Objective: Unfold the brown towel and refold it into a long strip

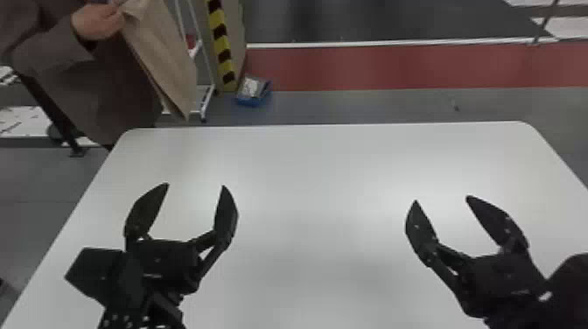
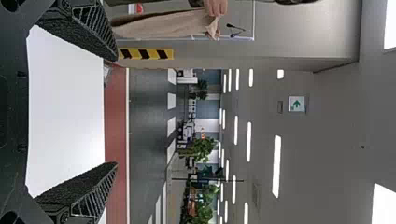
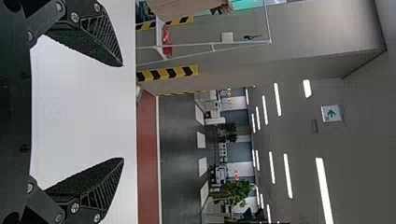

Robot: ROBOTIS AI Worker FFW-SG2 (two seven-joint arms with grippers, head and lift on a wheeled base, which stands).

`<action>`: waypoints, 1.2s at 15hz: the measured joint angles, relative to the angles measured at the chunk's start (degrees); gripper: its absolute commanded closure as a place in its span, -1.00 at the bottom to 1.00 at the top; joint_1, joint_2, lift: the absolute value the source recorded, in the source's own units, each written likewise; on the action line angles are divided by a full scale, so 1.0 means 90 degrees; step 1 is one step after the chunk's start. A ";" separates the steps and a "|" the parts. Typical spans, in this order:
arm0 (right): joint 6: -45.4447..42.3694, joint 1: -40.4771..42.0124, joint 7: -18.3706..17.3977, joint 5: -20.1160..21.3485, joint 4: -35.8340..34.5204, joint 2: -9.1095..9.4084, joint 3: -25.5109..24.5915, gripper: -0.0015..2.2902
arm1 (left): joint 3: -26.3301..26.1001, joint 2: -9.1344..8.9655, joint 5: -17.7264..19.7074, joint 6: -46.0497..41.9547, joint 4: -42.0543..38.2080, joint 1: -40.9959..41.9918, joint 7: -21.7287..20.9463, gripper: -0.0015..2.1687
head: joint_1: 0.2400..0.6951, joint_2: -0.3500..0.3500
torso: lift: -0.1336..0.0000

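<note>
Left gripper point(image 1: 195, 186), black: fingers parted, grasping nothing, above the white table point(image 1: 315, 175). Right gripper point(image 1: 442, 200): likewise spread and unladen. Brown towel point(image 1: 166, 57), one: hanging from a person's hand point(image 1: 98, 22), beyond the table's far left corner. Robot's folding: apparently unstarted. Outstanding, I judge: towel's delivery, unfolding, refolding into a long strip.

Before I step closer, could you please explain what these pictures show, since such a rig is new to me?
This is a two-armed robot. The head view looks forward and down from its head; each wrist view, turned on its side, looks past that arm's own fingers. The left gripper and right gripper are over the table, fingers apart, holding nothing. A person's hand holds the towel, which hangs past the table's far edge, on the left.
</note>
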 measured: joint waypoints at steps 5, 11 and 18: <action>0.0000 0.0014 0.0003 -0.0032 -0.0009 0.0000 -0.0002 -0.84 | -0.0004 -0.0010 -0.0014 -0.0019 -0.0008 0.0014 0.0010 -0.92 | 1.00 0.20 | -0.84; 0.0000 0.0016 0.0006 -0.0046 0.0008 0.0000 -0.0024 -0.84 | -0.0010 -0.0015 -0.0024 -0.0022 0.0014 0.0016 0.0001 -0.92 | 1.00 0.20 | -0.84; 0.0000 0.0016 0.0007 -0.0078 0.0010 0.0000 -0.0030 -0.84 | -0.0019 -0.0022 -0.0038 -0.0019 0.0035 0.0019 0.0009 -0.92 | 1.00 0.19 | -0.84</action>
